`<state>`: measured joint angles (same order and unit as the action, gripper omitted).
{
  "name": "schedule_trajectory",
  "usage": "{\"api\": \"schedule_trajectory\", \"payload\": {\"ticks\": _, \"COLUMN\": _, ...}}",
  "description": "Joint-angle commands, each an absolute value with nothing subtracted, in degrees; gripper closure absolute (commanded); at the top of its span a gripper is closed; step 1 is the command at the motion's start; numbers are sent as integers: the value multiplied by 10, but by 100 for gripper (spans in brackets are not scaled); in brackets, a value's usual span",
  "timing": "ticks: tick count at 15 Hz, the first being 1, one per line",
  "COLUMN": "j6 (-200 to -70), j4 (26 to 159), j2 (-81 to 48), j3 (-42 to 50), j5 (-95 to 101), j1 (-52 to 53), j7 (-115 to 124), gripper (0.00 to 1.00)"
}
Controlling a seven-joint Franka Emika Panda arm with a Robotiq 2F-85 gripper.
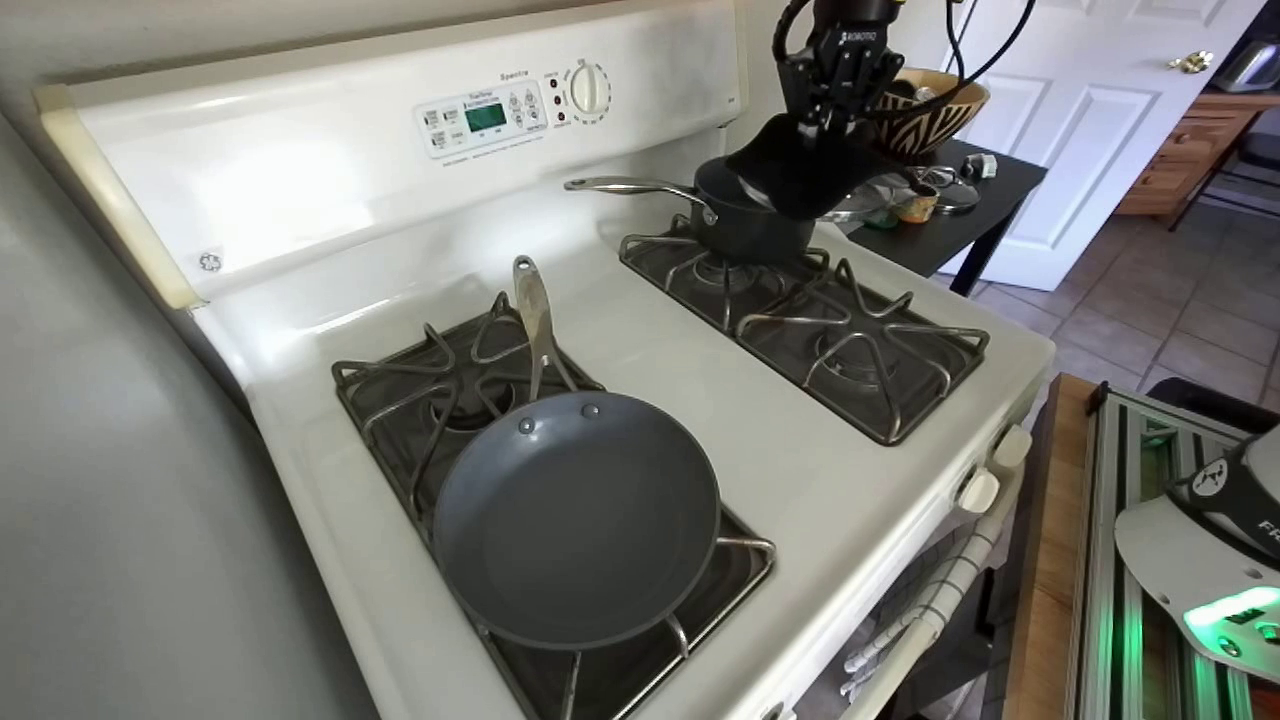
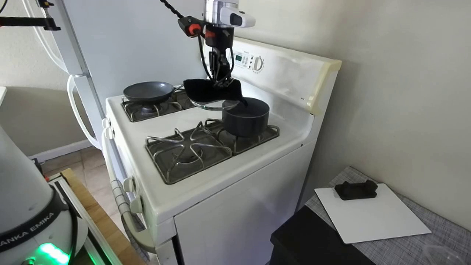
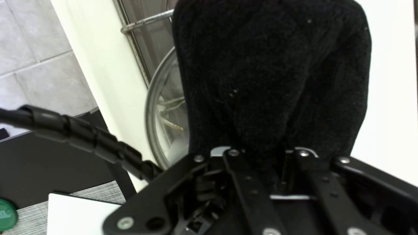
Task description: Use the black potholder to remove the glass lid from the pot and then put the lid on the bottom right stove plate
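My gripper (image 1: 826, 125) is shut on the black potholder (image 1: 800, 165), which drapes down on both sides of the fingers. The potholder also shows in an exterior view (image 2: 209, 91) and in the wrist view (image 3: 271, 75). The glass lid (image 2: 209, 106) hangs under the potholder, off to one side of the dark pot (image 2: 244, 123) and partly overlapping its rim in that view. Its edge shows in the wrist view (image 3: 166, 107). The lid's knob is hidden by the potholder. The pot (image 1: 745, 225) stands on the back right burner. The front right stove plate (image 1: 860, 350) bears nothing.
A grey frying pan (image 1: 580, 520) sits on the left burners, its handle pointing back. The stove's back panel (image 1: 300, 200) rises behind. A black side table (image 1: 1000, 165) with a patterned bowl (image 1: 935, 115) and another glass lid (image 1: 955, 192) stands beside the stove.
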<state>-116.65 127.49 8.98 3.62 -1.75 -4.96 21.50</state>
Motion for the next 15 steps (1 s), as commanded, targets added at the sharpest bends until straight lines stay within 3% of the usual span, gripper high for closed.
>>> {"api": "schedule_trajectory", "payload": {"ticks": 1, "j6": -1187, "j4": 1353, "j2": 168, "j3": 24, "j5": -3, "j1": -49, "j7": 215, "gripper": 95}}
{"api": "schedule_trajectory", "payload": {"ticks": 15, "j6": -1213, "j4": 1506, "j2": 267, "j3": -16, "j5": 17, "j1": -57, "j7": 228, "gripper": 95}}
